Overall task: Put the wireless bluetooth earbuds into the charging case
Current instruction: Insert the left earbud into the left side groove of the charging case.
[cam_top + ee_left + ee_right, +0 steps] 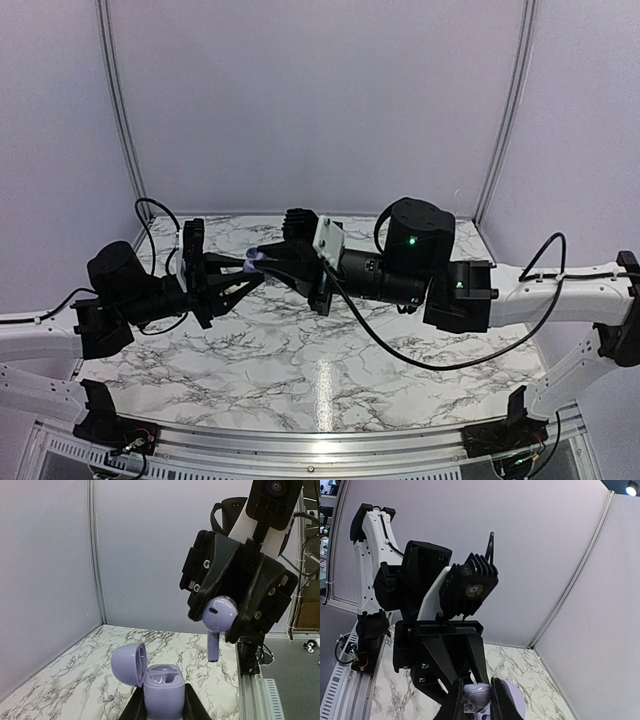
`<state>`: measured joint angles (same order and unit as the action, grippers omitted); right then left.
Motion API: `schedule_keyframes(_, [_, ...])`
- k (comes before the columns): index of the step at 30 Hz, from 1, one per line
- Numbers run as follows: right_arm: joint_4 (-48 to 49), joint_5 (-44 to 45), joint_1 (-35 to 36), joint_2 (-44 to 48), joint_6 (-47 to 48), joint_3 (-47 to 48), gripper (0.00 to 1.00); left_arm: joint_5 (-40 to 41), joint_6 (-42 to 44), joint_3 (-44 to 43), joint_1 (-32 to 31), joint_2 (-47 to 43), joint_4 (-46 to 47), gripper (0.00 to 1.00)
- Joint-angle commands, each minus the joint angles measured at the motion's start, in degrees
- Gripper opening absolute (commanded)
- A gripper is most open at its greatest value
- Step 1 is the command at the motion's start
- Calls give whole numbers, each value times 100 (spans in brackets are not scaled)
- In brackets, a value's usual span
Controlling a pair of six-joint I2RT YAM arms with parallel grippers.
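Orientation: earbud (218,616) hangs with its long axis near vertical. The bulb is at 12 o'clock and the stem tip points to 6 o'clock, leaning very slightly toward 7 in the left wrist view.

Position: earbud is in the air above the tabletop (300,370), at about 1 o'clock from the open charging case (162,690) and apart from it. In the top view the two arms meet over the far middle of the tabletop.

Appearance, earbud: pale lilac, glossy. The bulb is rounded with one small dark dot on its face, and the stem is short and straight.

Appearance, case: same lilac, pebble-shaped, standing upright with its opening at 12 o'clock. The lid (129,664) is swung back toward 10 o'clock, hollow side facing the body. The wells inside are shiny; cannot tell whether a bud sits in either.

Right claw (225,607): closed down to a narrow gap, pinching the earbud by its bulb, with the stem hanging free below the fingers. The right wrist view shows the same lilac bud between the two black fingers (496,702) at the bottom edge.

Left claw (164,709): nearly fully closed, clamping the lower body of the charging case from both sides.

Counts: earbuds clearly seen, 1. Cases, 1. Claws, 2. One small lilac speck (107,698) lies on the tabletop at 9 o'clock of the case; too small to identify.

Tabletop: white marble pattern with grey veins.
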<state>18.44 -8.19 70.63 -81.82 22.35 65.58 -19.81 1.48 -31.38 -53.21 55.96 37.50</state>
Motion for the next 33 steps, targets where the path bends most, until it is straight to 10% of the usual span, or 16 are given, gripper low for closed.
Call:
schedule_keyframes(1, [128,495,30,-44,-38,297,6,82,-112,-194,-31,11,338,0])
schedule_keyframes(33, [-76,589,30,-304,-18,417,7,183,-191,-203,-67,-24,519,0])
